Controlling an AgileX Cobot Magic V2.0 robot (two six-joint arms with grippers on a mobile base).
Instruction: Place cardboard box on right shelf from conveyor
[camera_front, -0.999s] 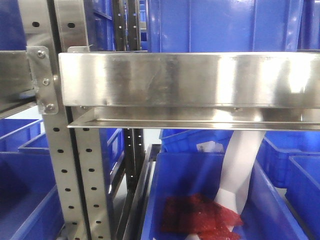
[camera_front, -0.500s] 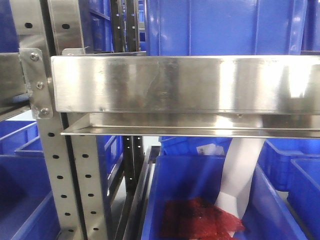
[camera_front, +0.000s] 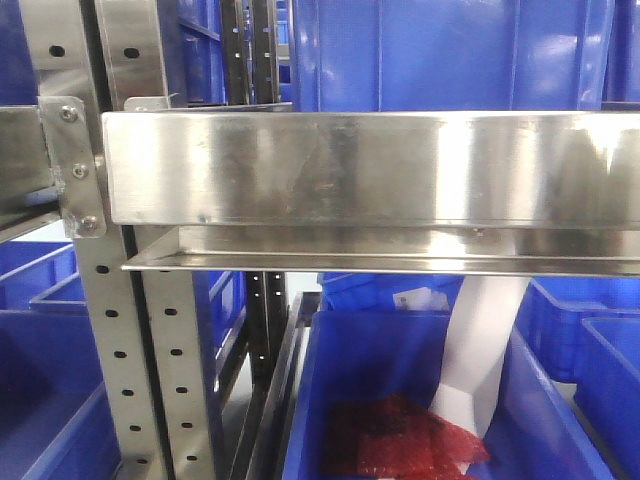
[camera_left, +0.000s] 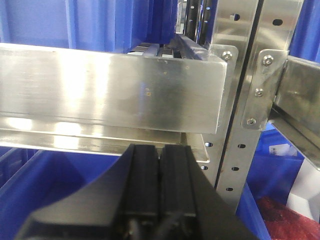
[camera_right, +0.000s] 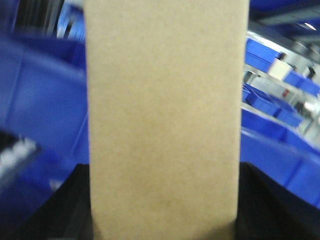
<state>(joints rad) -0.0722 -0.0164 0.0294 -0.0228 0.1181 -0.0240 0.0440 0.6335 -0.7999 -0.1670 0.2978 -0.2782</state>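
Cardboard box (camera_right: 162, 120) fills the centre of the right wrist view, upright, held up between the dark jaws of the right gripper (camera_right: 162, 227), which are closed against its sides. Pick-up from the conveyor is judged done; the conveyor is not in view. Right shelf (camera_front: 370, 170) spans the middle of the front view, no box seen on it. Placement remains. Left gripper (camera_left: 160, 175) is seen empty, pads pressed together, low centre.
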